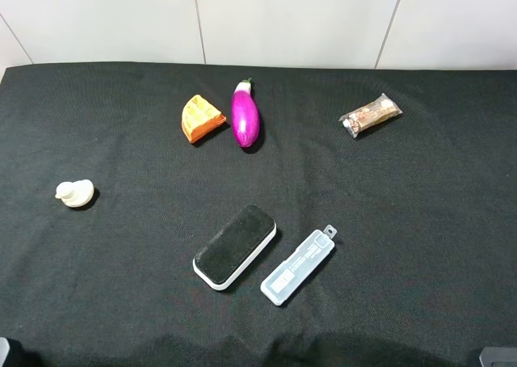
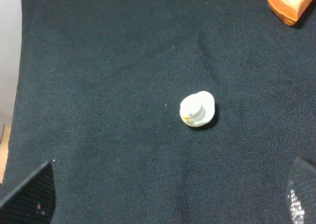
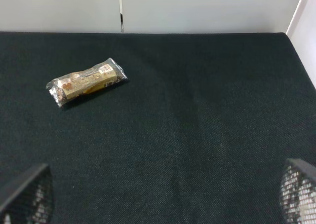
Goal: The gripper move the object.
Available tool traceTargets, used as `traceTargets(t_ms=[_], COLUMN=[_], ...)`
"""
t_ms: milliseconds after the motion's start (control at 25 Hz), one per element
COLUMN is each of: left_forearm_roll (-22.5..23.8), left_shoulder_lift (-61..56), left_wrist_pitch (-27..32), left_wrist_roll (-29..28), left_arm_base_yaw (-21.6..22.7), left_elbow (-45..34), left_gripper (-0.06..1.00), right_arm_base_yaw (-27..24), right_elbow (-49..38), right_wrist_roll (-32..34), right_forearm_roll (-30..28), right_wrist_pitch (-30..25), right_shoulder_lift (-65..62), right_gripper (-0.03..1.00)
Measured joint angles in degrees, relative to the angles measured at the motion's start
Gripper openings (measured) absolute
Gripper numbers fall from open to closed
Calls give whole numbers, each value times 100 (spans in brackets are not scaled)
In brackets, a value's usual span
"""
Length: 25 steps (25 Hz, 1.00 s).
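The object, a slim pale-blue translucent case (image 1: pixel 297 267) with a hang tab at its far end, lies flat on the black cloth near the front middle, angled toward the back right. It shows in neither wrist view. My left gripper (image 2: pixel 165 199) is open, its fingertips (image 2: pixel 29 194) wide apart over bare cloth short of a small white duck. My right gripper (image 3: pixel 163 194) is open too, fingertips (image 3: pixel 298 192) spread above bare cloth. Nothing sits between either pair of fingers. Both grippers hang back at the table's front corners, far from the case.
A black-topped white eraser block (image 1: pixel 235 246) lies just left of the case. Farther back are a purple eggplant (image 1: pixel 245 115), an orange bread piece (image 1: pixel 202 118) (image 2: pixel 291 4) and a wrapped snack bar (image 1: pixel 370 115) (image 3: pixel 86 82). The white duck (image 1: pixel 75 193) (image 2: pixel 197 110) sits at the left.
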State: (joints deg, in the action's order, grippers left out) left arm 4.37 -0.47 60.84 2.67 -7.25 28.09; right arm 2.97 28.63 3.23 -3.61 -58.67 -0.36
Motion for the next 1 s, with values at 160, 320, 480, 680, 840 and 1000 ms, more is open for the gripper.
traceTargets(t_ms=[160, 320, 480, 680, 840, 1000], left_forearm_roll=[0, 0, 0, 0, 0, 0], left_shoulder_lift=[0, 0, 0, 0, 0, 0], left_wrist_pitch=[0, 0, 0, 0, 0, 0], left_wrist_roll=[0, 0, 0, 2, 2, 2], left_arm_base_yaw=[0, 0, 0, 0, 0, 0], left_elbow=[0, 0, 0, 0, 0, 0], left_gripper=[99, 99, 99, 99, 99, 99], right_arm_base_yaw=[0, 0, 0, 0, 0, 0], right_elbow=[0, 0, 0, 0, 0, 0], right_wrist_roll=[0, 0, 0, 0, 0, 0], right_forearm_roll=[0, 0, 0, 0, 0, 0], right_wrist_pitch=[0, 0, 0, 0, 0, 0], right_shoulder_lift=[0, 0, 0, 0, 0, 0], right_gripper=[69, 69, 69, 69, 69, 69])
